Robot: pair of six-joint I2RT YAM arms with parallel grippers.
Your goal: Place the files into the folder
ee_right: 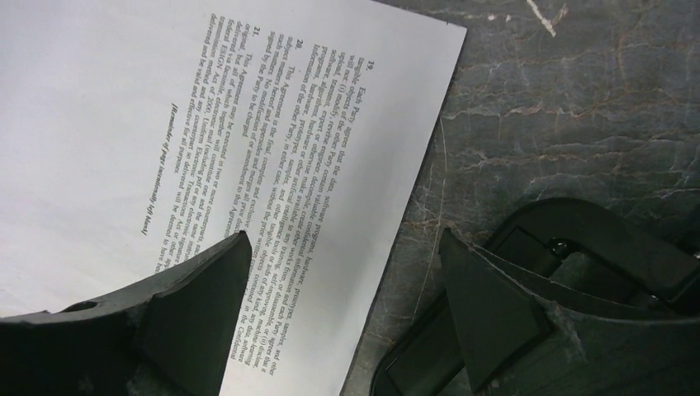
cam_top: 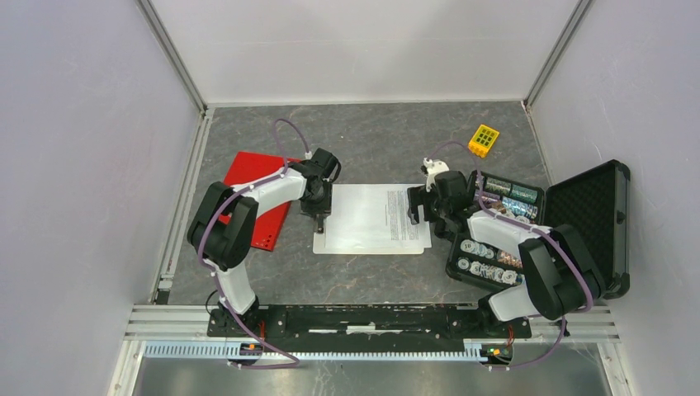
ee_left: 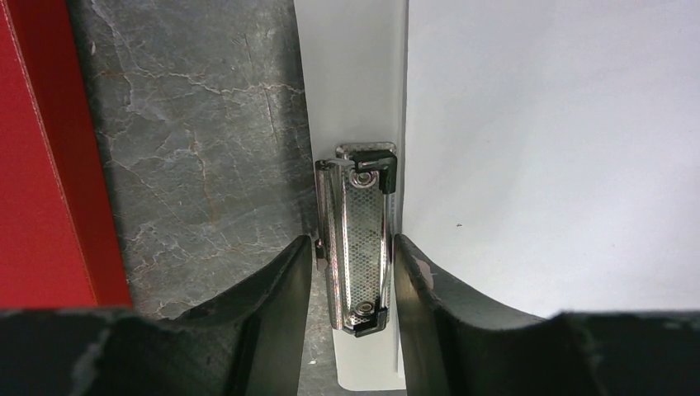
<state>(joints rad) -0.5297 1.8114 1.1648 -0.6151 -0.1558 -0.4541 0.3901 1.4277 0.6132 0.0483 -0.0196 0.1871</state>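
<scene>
The files (cam_top: 376, 216) are white printed sheets lying on a white clipboard (cam_top: 321, 244) at the table's centre. The clipboard's metal clip (ee_left: 357, 239) lies just beside their left edge. My left gripper (cam_top: 320, 216) points down with its fingers part open on both sides of the clip (ee_left: 353, 264). The sheet (ee_left: 553, 124) lies to the clip's right. The red folder (cam_top: 256, 177) lies closed to the left, partly under my left arm; its edge shows in the left wrist view (ee_left: 41, 165). My right gripper (cam_top: 413, 206) is open and empty, straddling the right edge of the printed sheet (ee_right: 124, 107).
An open black foam-lined case (cam_top: 590, 214) stands at the right, with stacks of round chips in it; black plastic (ee_right: 578, 247) lies close to my right finger. A yellow block (cam_top: 484, 139) lies at the back right.
</scene>
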